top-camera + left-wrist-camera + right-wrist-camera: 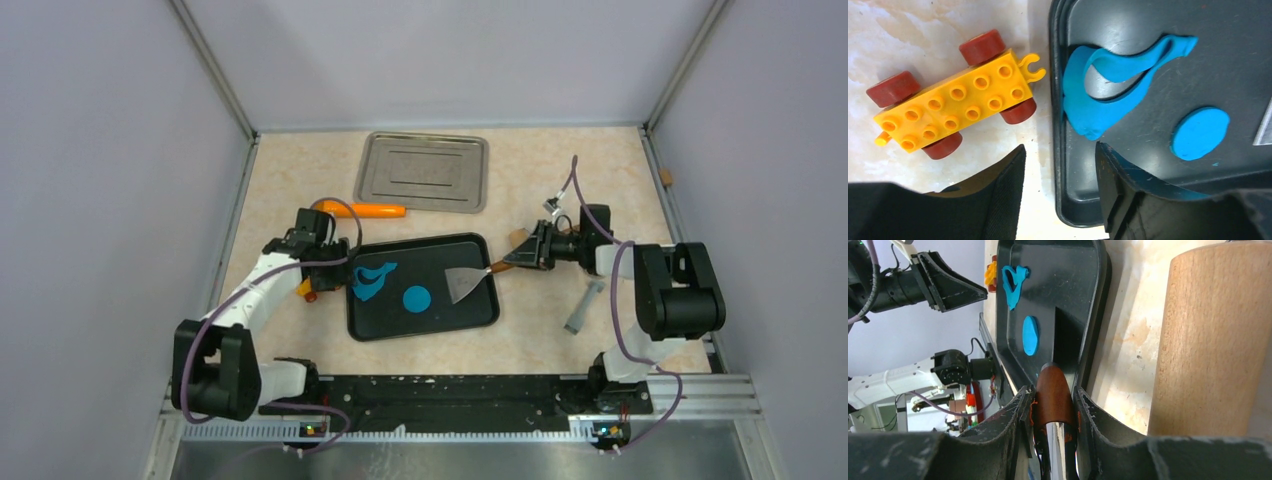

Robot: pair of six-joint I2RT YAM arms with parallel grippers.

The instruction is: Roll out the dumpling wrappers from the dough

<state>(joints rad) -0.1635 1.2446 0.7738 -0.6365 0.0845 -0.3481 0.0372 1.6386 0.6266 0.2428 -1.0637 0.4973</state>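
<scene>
A round blue dumpling wrapper (416,298) lies flat on the black tray (470,318). Left of it lies the blue dough (372,282), an irregular sheet with a cut-out hole. My left gripper (330,262) is open and empty. In the left wrist view it (1060,147) straddles the tray's left rim (1057,165), just short of the dough (1108,95), with the wrapper (1199,133) further right. My right gripper (1054,390) is shut on the brown handle (1053,395) of a spatula. Its metal blade (462,284) rests on the tray, right of the wrapper.
A yellow toy car (953,105) with red wheels sits on the table left of the tray. A wooden roller (1208,340) lies beside my right gripper. An orange cylinder (375,210) and a metal tray (422,172) lie at the back. A grey tool (583,307) lies right of the tray.
</scene>
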